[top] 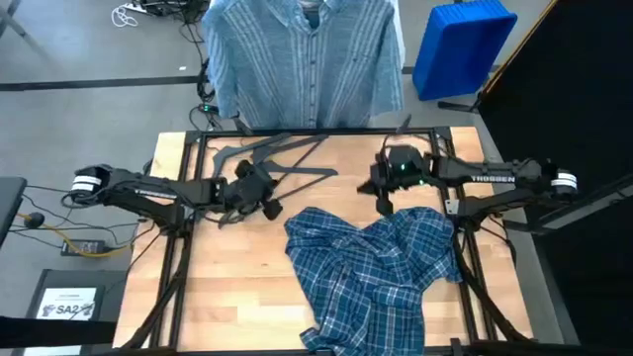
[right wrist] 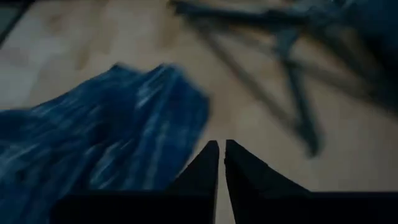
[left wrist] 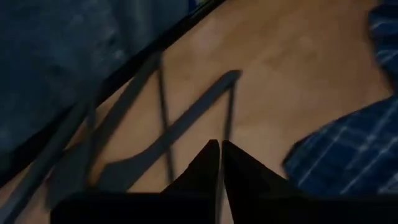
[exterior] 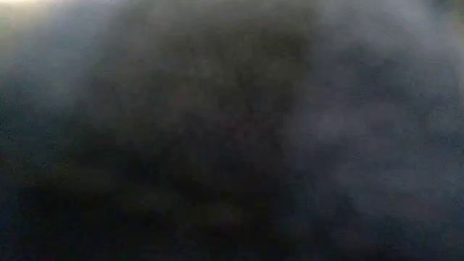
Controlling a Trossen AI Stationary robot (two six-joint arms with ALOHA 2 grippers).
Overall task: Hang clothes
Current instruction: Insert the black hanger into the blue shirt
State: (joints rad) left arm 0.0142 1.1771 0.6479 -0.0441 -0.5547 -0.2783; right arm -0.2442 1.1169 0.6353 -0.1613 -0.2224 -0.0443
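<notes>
Left gripper over the table's left-centre, fingers pressed together, nothing between them. Just beyond the tips, dark grey hangers lying flat in a loose tangle on the bare wood, one bar running right up to the fingertips; contact not discernible.

Right gripper at the table's right-centre, pointing left toward the hangers, fingers likewise closed on nothing. Poised just beside the upper edge of the plaid shirt; seen from the right wrist, a fold of that shirt close beside the tips, apart from them. Hangers farther off across the wood.

Plaid shirt crumpled in a heap on the wooden table, spread from the centre toward the right frame rail and down to the near edge, part of it draped over that edge. Same shirt's edge visible from the left wrist.

Striped light blue-grey shirt hung up beyond the far edge of the table, front buttoned, collar at top, hem reaching the table's far rail. White cloth showing just behind its right shoulder. Blue bin on the floor to its right.

Low view fully obscured, dark blur only.
</notes>
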